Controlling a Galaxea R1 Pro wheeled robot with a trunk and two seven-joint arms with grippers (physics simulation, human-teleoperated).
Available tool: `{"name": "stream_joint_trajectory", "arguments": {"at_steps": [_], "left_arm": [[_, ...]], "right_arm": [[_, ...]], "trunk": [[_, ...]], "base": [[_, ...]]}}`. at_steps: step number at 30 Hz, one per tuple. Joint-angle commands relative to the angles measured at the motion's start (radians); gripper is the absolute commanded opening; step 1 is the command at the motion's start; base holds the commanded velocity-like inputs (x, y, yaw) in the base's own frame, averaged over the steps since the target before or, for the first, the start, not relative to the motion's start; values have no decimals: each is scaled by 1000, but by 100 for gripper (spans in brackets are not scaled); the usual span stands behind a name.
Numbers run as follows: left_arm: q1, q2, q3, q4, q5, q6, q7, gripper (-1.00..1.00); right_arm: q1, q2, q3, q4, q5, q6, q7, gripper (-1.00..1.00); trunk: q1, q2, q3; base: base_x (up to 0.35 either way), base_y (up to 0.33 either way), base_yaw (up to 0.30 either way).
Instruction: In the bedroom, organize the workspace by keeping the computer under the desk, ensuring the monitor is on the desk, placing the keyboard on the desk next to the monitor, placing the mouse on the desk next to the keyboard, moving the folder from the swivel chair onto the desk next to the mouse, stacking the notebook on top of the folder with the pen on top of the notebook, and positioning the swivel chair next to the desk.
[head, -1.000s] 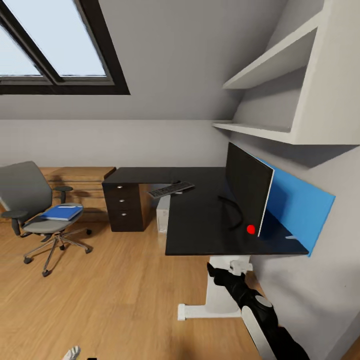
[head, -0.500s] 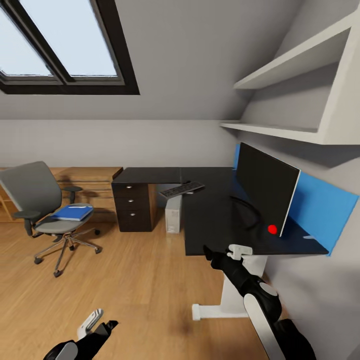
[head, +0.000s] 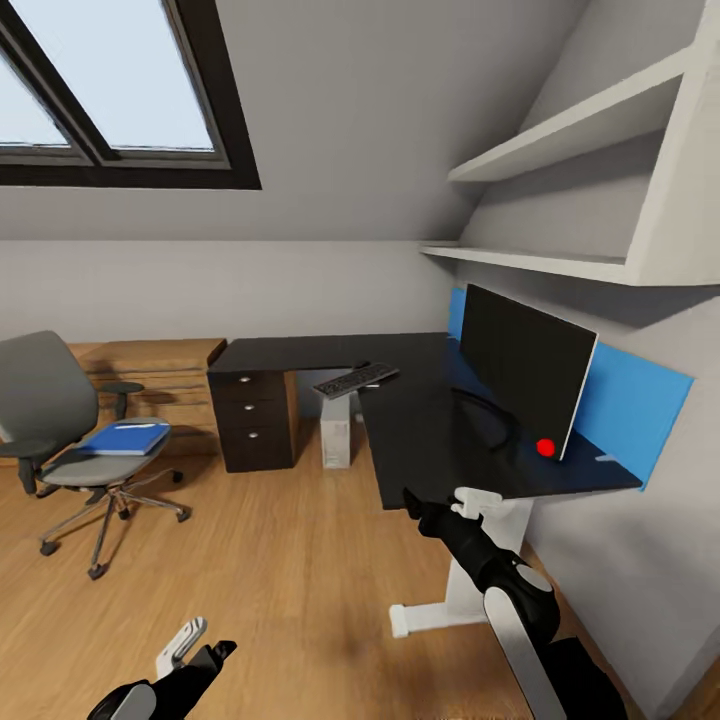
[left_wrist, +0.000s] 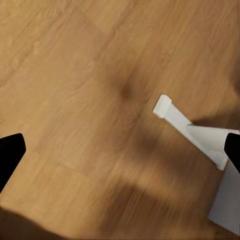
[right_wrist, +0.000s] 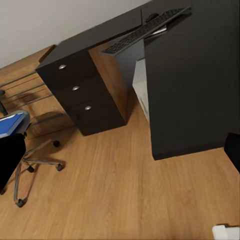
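the monitor (head: 524, 368) stands upright on the black corner worktop (head: 420, 425), its long axis parallel to the blue back panel (head: 640, 400), screen facing the room. the keyboard (head: 355, 379) lies at the worktop's inner corner, angled, one end overhanging the edge. the computer (head: 337, 432) stands on the wood floor (head: 280, 560) under the worktop, beside the drawer unit (head: 255, 420). the folder (head: 125, 437) lies flat on the swivel chair (head: 70, 440), well apart from the worktop, with open floor between. left tool (head: 195, 655) and right tool (head: 420, 510) each hold nothing; fingers spread apart.
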Motion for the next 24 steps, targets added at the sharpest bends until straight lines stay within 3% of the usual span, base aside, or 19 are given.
{"name": "stream_joint_trajectory", "arguments": {"at_steps": [1, 12, 24], "left_arm": [[0, 1, -5, -2, 11, 0, 9, 100], [0, 1, -43, -2, -9, 0, 9, 100], [0, 1, -48, -1, -10, 0, 9, 100]], "right_arm": [[-1, 2, -1, -1, -11, 4, -10, 100], [0, 5, -5, -2, -11, 2, -10, 100], [0, 4, -3, -3, -11, 2, -10, 100]], "trunk": [[0, -1, -1], [0, -1, 5], [0, -1, 11]], "base": [[5, 318, -288], [119, 317, -291], [202, 299, -292]]}}
